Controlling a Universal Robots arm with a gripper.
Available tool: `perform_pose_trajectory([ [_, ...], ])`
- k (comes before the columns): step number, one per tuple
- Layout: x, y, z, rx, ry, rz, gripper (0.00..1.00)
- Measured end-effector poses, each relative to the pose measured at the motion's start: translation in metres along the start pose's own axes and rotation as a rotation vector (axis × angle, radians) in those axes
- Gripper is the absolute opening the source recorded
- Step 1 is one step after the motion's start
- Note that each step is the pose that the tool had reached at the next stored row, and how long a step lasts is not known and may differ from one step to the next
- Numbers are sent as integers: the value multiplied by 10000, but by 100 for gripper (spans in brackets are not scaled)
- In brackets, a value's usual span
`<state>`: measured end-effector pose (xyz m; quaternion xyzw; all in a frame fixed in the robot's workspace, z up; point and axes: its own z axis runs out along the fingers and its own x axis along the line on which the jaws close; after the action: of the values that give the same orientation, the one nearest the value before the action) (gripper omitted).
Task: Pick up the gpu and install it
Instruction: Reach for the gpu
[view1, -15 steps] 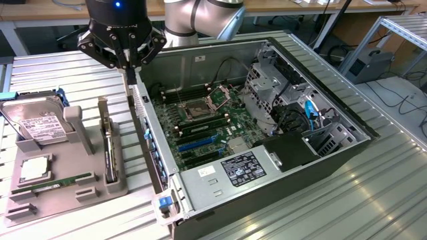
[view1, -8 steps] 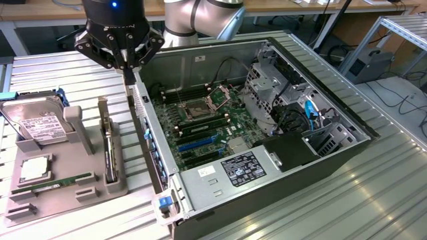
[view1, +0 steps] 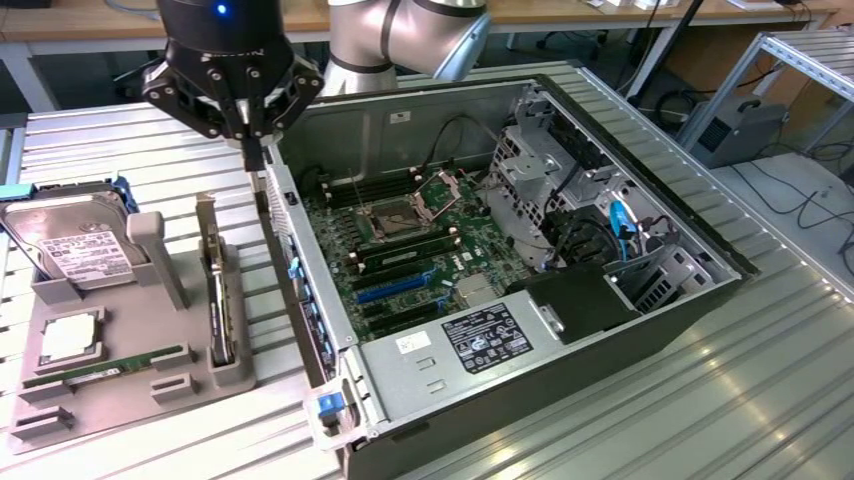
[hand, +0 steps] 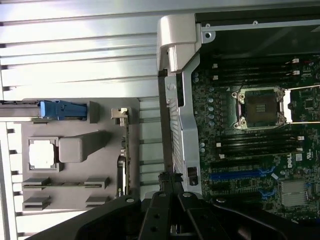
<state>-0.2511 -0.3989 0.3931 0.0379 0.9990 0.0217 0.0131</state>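
Dark thin gpu (view1: 215, 305) in grey holder (view1: 150, 252)

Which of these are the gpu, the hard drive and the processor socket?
gpu (view1: 214, 300): exterior view, upper edge of the upright card.
hard drive (view1: 74, 248): exterior view, its white label.
processor socket (hand: 260, 106): wrist view, its open middle.

Ribbed metal table (view1: 747, 400), wooden desks (view1: 80, 25) behind, cables (view1: 809, 203) on floor (view1: 754, 185).
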Motion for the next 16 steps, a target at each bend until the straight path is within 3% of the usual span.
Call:
perform_pose_trajectory([
  [16, 95, -7, -3, 0, 0, 0, 11],
])
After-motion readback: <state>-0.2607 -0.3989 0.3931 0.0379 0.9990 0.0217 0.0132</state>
